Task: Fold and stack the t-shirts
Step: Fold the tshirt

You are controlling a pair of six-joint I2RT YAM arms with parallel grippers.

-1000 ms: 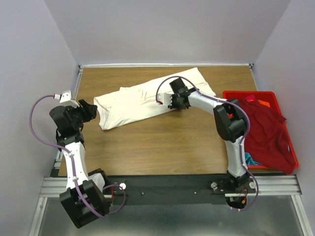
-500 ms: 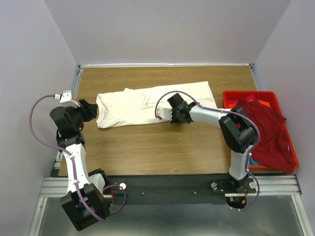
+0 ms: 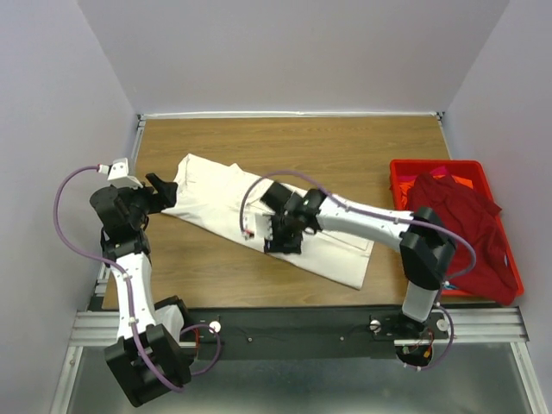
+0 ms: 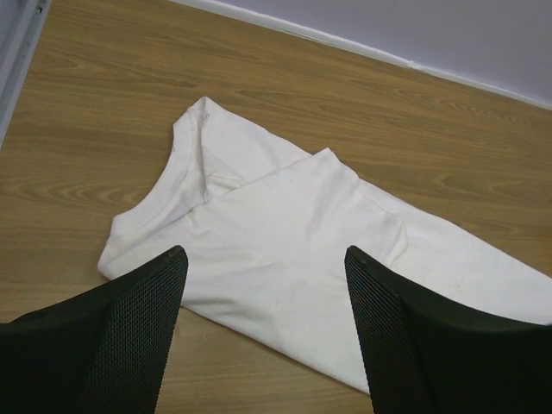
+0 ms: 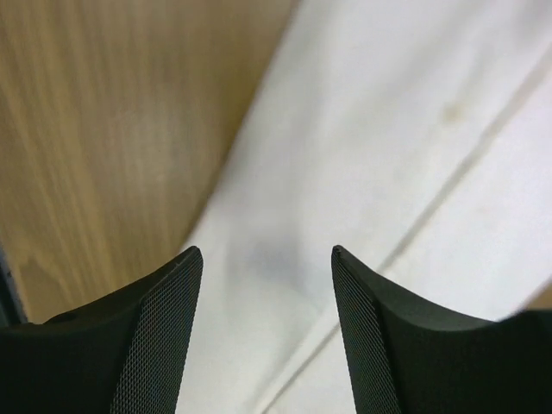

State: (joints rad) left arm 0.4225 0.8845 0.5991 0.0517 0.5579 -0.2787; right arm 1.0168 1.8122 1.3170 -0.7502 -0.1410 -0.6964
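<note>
A cream-white t-shirt [image 3: 336, 254] lies flat and slanted across the table, collar end at the back left, hem at the front right. My right gripper [image 3: 280, 233] hovers open over its middle, near the front edge of the cloth [image 5: 371, 129]; the jaws [image 5: 266, 252] hold nothing. My left gripper [image 3: 159, 194] is open and empty just left of the collar end; the shirt [image 4: 285, 233] lies ahead of its jaws [image 4: 263, 254]. A dark red t-shirt [image 3: 461, 224] is heaped in the crate, with orange [image 3: 463, 182] and teal [image 3: 440, 280] cloth showing under it.
The red plastic crate [image 3: 435, 162] stands at the table's right edge. Bare wood lies behind the shirt and along the front left. A white wall strip runs along the back edge [image 4: 345, 43].
The right gripper has moved left and toward the front. The white shirt's right end has swung from the back toward the front right, so it now lies slanted. The left gripper has barely moved.
</note>
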